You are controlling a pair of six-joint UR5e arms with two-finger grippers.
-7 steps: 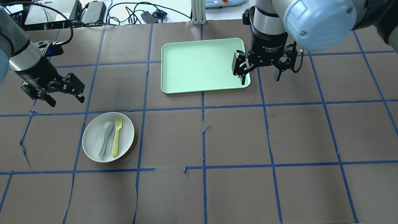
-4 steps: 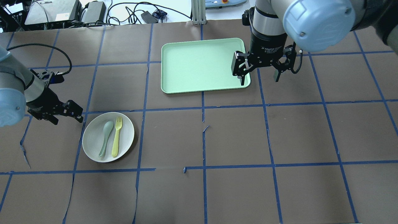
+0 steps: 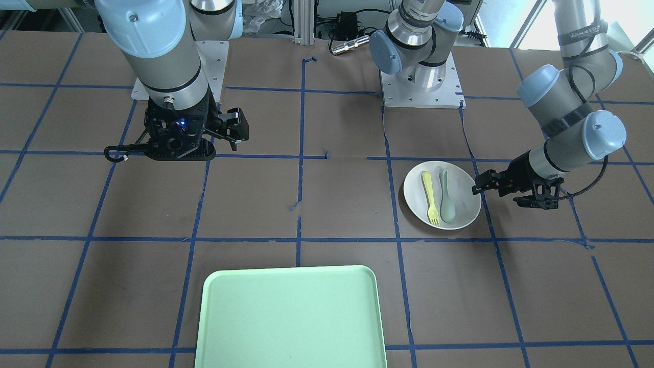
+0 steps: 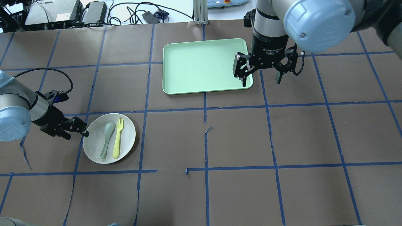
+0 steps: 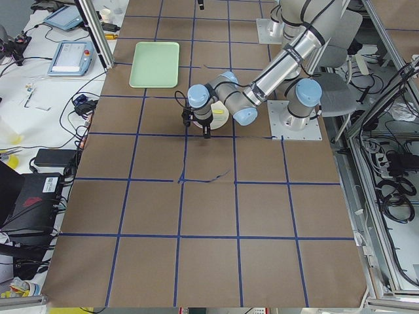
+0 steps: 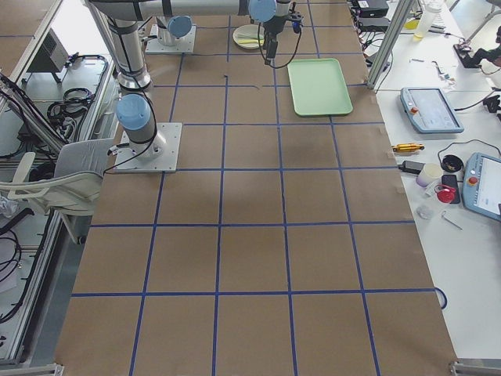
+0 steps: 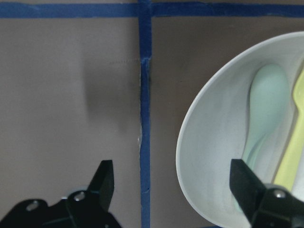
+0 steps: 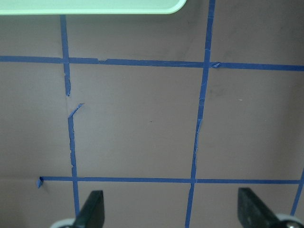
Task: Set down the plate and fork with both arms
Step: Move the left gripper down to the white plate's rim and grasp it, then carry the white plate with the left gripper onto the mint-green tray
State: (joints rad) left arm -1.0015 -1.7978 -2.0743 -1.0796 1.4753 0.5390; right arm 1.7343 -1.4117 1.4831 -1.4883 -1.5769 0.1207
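Judging the plate [image 4: 94, 141] light, stiff and smooth, probably slippery at its thin rim and unlikely to bend under a pinch. Best taken at the left edge of the rim, one finger outside the lip and one inside, clear of the cutlery. Worth keeping level once lifted: carries, loose, the fork [image 4: 118, 138] and a grey-green spoon [image 4: 106, 139], both free to slide off at any tilt. Reckoning the fork very light, slim and rigid, awkward to pinch flat off a dish; best taken across the middle of the handle.

As to the plate: round, shallow, off-white, faintly speckled inside in the left wrist view. As to the fork: pale yellow, short-tined, tines pointing away from the robot, lying just beside the spoon and parallel to it, on the spoon's right in the overhead view.

Found on the worktop [image 4: 238, 138] in the robot's near-left part, well apart from the light green tray [image 4: 201, 66].

Left claw [image 7: 173, 187] spread wide and empty, low at the plate's left edge, straddling the rim: one finger over bare worktop, the other over the dish's inside. Cannot tell about contact. Right claw [image 4: 261, 81] likewise spread wide, holding nothing, hovering at the tray's right-hand edge.
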